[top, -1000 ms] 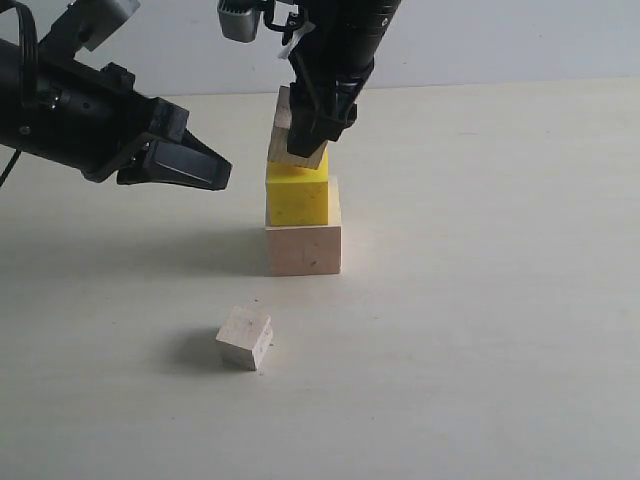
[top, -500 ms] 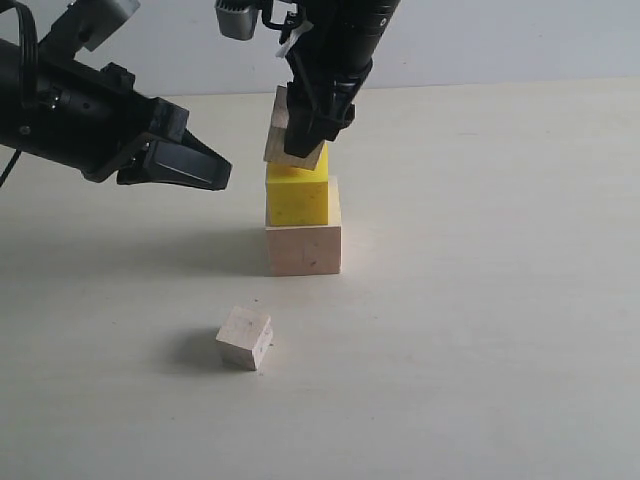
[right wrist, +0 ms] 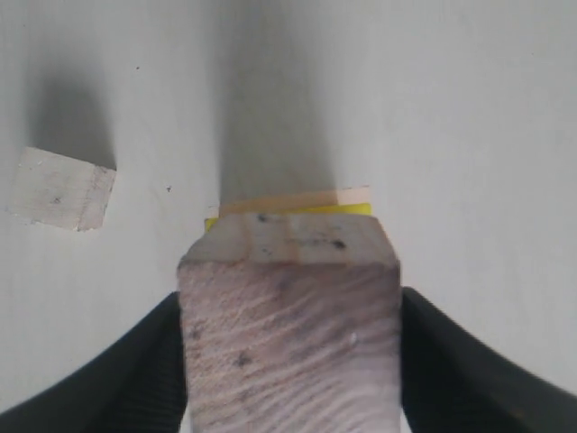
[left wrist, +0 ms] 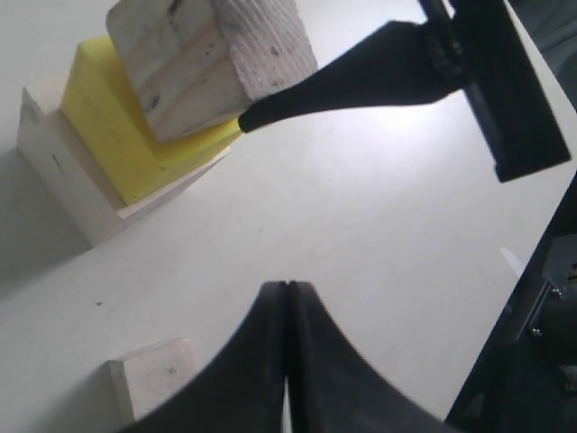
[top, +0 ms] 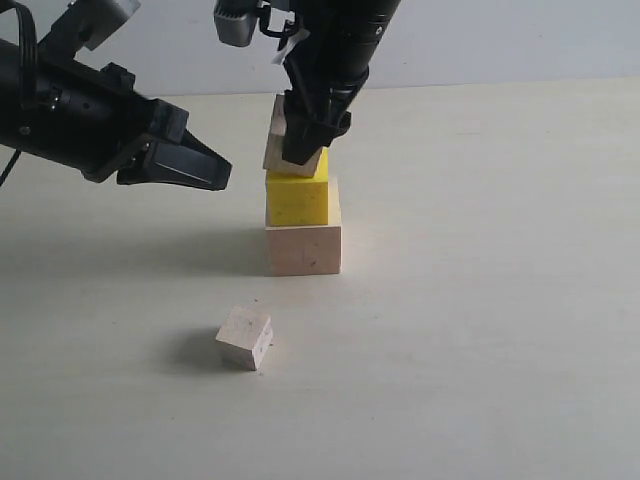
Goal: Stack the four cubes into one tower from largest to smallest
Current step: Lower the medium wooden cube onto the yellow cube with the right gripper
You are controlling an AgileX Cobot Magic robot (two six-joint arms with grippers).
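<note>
Right gripper [top: 305, 146] fingers clamp the medium cube [top: 277, 135], tilted atop the yellow cube [top: 297, 201] on the large cube [top: 303, 251]; small cube [top: 244, 337] lies apart on the table [top: 480, 300]; left gripper [left wrist: 287, 356] hovers, fingers pressed together.

You are viewing the table [top: 480, 330] from a raised, farther angle; the right wrist camera is framing the medium cube [left wrist: 117, 135] closely from above, the left the stack and small cube at an angle from above.
</note>
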